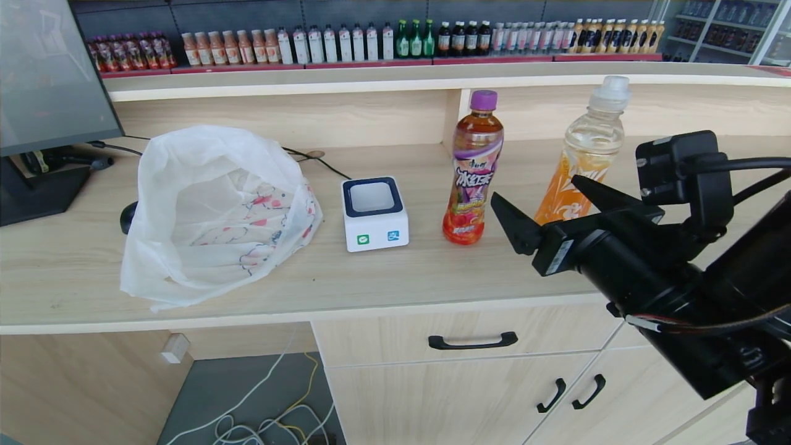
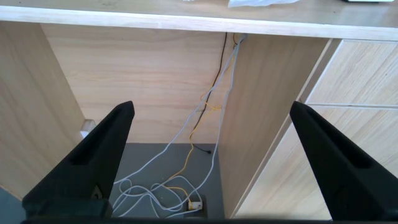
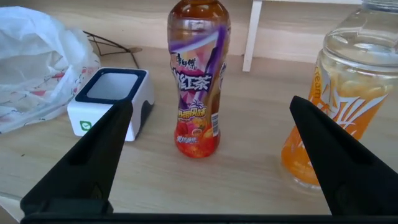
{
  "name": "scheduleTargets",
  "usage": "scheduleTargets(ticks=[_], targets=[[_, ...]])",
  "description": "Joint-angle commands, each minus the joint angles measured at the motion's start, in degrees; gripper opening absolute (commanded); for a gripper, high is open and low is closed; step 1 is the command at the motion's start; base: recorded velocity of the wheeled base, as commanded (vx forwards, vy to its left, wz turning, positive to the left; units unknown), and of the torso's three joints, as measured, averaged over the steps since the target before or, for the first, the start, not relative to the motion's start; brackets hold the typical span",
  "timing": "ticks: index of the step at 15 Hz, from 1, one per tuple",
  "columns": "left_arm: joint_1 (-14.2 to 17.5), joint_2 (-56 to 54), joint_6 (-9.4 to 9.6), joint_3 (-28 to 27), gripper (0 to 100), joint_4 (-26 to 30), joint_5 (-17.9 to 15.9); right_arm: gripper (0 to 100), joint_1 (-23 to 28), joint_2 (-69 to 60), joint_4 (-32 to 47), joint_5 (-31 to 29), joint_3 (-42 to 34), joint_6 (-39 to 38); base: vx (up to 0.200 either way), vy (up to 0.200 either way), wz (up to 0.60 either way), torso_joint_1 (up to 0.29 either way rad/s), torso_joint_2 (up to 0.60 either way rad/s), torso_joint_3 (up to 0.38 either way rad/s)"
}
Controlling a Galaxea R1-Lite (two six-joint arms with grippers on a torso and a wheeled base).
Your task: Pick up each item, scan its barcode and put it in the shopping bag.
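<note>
- Right gripper (image 1: 534, 187) sits closest in the head view, fingers spread wide with nothing between them, raised over the counter's (image 1: 432, 272) front edge.
- Straight ahead of its open fingers stands the purple-capped tea bottle (image 1: 473, 173), upright and apart from both fingers.
- Off its right finger stands the orange drink bottle (image 1: 587, 148). The head view hides the bottle's lower part behind that finger, while the right wrist view shows its base resting on the counter.
- Past the left finger sits the white scanner (image 1: 374, 213), window facing up. The shopping bag (image 1: 216, 210) lies beyond it, mouth open, slumped on the counter.
- Left gripper (image 2: 211, 106) has its fingers wide apart and empty too. It is held in front of the counter, higher than its top, facing a recess where cables (image 2: 155, 196) trail down the back panel and loop on the floor.
</note>
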State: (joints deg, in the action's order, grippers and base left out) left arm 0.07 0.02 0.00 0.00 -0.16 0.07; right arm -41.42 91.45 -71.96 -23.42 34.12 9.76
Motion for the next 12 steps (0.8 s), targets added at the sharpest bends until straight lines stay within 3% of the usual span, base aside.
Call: scheduleTargets(ticks=[1,8,12], targets=[[0.0,0.0,0.0,0.0,100,0.0,0.0,100,0.2,3.4,0.0,0.0,4.2,-0.1,0.0,0.0,0.0,0.0,0.0,0.0],[0.0,0.0,0.0,0.0,100,0.0,-0.1,100,3.3,7.4,0.0,0.2,7.3,-1.9,0.0,0.0,0.0,0.0,0.0,0.0],[0.0,0.0,0.0,0.0,100,0.0,0.0,100,5.9,10.9,0.0,4.3,10.2,-1.9,0.0,0.0,0.0,0.0,0.0,0.0]])
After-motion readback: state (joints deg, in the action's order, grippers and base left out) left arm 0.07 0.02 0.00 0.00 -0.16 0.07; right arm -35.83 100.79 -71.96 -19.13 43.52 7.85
